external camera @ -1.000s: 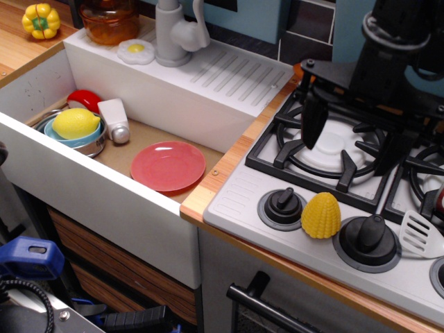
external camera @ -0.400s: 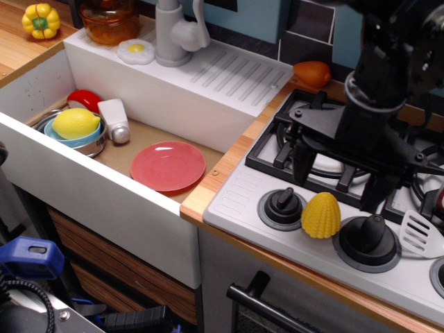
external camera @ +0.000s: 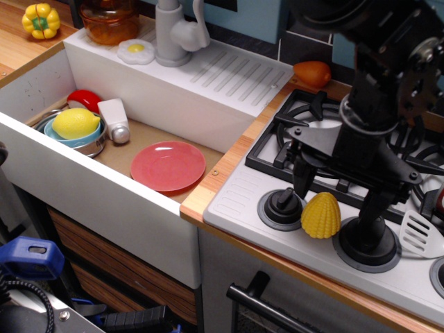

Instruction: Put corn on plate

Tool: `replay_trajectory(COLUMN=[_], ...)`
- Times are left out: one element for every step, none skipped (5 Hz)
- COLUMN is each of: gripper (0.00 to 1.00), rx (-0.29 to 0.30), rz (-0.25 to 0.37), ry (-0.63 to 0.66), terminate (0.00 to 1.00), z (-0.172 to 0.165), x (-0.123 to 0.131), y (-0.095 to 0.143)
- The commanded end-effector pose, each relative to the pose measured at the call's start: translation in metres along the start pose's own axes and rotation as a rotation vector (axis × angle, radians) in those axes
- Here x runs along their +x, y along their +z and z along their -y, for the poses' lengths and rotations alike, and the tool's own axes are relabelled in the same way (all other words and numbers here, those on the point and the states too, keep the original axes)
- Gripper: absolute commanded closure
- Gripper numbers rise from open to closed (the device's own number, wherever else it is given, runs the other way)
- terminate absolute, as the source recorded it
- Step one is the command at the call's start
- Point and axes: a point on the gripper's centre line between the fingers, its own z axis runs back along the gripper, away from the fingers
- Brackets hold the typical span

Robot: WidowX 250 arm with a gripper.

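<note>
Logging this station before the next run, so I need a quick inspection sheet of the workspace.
Surface: toy stove with knobs, beside a white sink.
Job's things: corn on the stove front between two knobs; plate bare on the sink floor.
Clutter: lemon in a bowl, salt shaker, fried egg, bell pepper, spatula.
Gripper: gripper open, fingers straddling the corn from above, no contact seen.
Cables: black cord by the blue tool at bottom left.
Surroundings: faucet, blue tiled wall.

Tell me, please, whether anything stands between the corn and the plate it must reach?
Between the corn and the plate stand a black stove knob and the sink's wooden edge; lifted over them, nothing visible blocks it.
</note>
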Motion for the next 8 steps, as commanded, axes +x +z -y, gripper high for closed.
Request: replay_trajectory(gripper=[0.0, 0.0, 1.0, 1.0, 1.0, 1.0, 1.0, 1.0], rx=[-0.025, -0.041, -0.054, -0.041, -0.002, 0.07, 0.114, 0.167], rz=[0.037, 0.036, 0.025, 0.016, -0.001, -0.008, -0.024, 0.027], ry=[0.007, 0.006, -0.001, 0.003, -0.004, -0.039, -0.078, -0.115], terminate=[0.0, 0.0, 0.0, 0.0, 0.0, 0.0, 0.0, 0.0], z=[-0.001, -0.002, -0.004, -0.003, -0.002, -0.007, -0.021, -0.053], x=[0.003, 0.006, 0.009, 0.007, 0.009, 0.024, 0.04, 0.055], y=[-0.005, -0.015, -0.017, -0.01, 0.015, 0.047, 0.069, 0.071])
